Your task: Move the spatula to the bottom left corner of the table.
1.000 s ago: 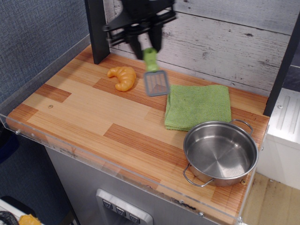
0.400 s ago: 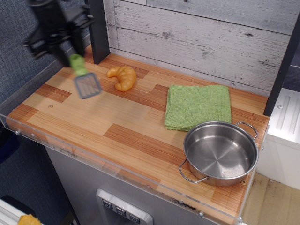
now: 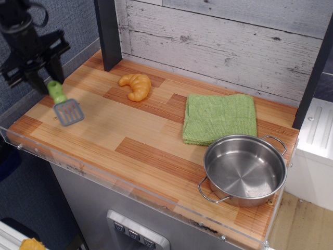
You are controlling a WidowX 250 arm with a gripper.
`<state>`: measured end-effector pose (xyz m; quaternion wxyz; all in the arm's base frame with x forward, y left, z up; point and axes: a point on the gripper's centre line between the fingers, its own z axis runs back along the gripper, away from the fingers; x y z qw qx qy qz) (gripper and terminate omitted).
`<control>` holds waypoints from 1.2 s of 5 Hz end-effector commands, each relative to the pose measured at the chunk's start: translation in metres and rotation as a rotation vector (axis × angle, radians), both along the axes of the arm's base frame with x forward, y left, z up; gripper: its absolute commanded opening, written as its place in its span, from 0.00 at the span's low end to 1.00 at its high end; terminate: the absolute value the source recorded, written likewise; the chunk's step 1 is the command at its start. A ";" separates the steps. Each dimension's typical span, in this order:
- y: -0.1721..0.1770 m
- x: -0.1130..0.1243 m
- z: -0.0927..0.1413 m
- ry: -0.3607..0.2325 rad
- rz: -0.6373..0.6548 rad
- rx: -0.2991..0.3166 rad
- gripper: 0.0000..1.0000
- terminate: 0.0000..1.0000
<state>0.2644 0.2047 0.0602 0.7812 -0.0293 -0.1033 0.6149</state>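
My black gripper (image 3: 46, 83) is at the left side of the table (image 3: 156, 156), shut on the light-green handle of the spatula (image 3: 63, 104). The spatula's grey slotted blade hangs down and to the right, just above the wood near the table's left edge. Whether the blade touches the wood I cannot tell. The spatula is well left of the croissant (image 3: 136, 86).
A green cloth (image 3: 220, 117) lies at the middle right. A steel pot (image 3: 244, 169) stands at the front right corner. A black post (image 3: 108, 34) rises at the back left. A clear acrylic rim (image 3: 104, 174) runs along the front edge.
My gripper has carried the spatula from the right of the croissant, across to the left and toward the front, and lower over the table's left side.
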 end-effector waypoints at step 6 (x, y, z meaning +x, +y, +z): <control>-0.016 0.004 -0.034 0.047 -0.006 -0.004 1.00 0.00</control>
